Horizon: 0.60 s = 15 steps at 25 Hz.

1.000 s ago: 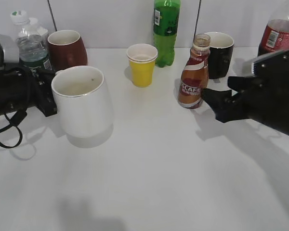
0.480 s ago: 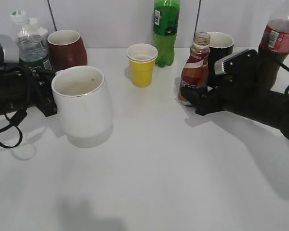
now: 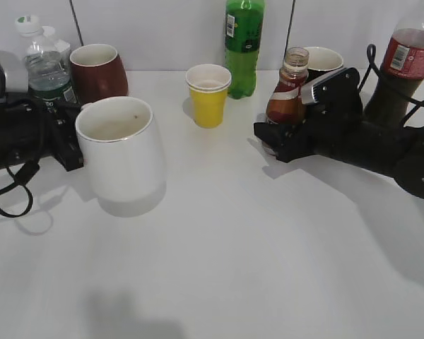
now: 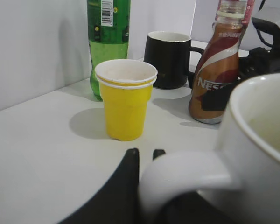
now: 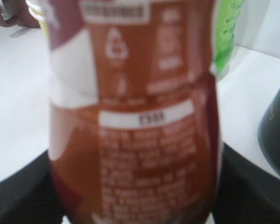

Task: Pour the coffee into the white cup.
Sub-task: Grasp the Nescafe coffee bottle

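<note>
Here the small curvy brown coffee bottle with its red-and-white label (image 3: 286, 99) stands upright on the white table (image 3: 233, 247), just in front of a black mug with a white inside (image 3: 324, 74) and beside a tall green soda bottle (image 3: 243, 42). The black right gripper (image 3: 272, 145) reaches in from the right, its jaws apart on either side of the bottle's lower body; the right wrist view shows the label filling the gap between them. The large white ceramic mug (image 3: 120, 152) sits well apart to the left, and the left gripper (image 4: 144, 156) has its jaws at the mug's handle, though whether they clamp it I cannot tell. A yellow paper cup (image 3: 208, 94) stands between mug and bottle
</note>
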Tool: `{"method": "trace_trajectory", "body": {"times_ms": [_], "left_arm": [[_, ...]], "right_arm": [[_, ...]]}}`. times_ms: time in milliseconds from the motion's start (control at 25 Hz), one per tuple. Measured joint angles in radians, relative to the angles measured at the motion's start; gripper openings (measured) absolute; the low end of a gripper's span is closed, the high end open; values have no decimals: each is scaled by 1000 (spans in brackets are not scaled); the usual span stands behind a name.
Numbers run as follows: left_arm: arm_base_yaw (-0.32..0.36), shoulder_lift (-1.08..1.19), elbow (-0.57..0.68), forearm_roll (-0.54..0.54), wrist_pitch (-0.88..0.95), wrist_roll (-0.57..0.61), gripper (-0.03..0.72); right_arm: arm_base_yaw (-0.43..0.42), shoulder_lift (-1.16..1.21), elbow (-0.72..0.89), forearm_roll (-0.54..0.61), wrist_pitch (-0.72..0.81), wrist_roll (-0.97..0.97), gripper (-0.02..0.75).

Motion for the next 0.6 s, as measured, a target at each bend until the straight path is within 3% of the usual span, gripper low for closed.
{"method": "trace_trajectory", "body": {"times_ms": [160,600], "left_arm": [[0,0,0,0,0,0,51],[0,0,0,0,0,0,51]], "right_arm": [[0,0,0,-2,0,3,543],[0,0,0,8,-1,3,538]]}}
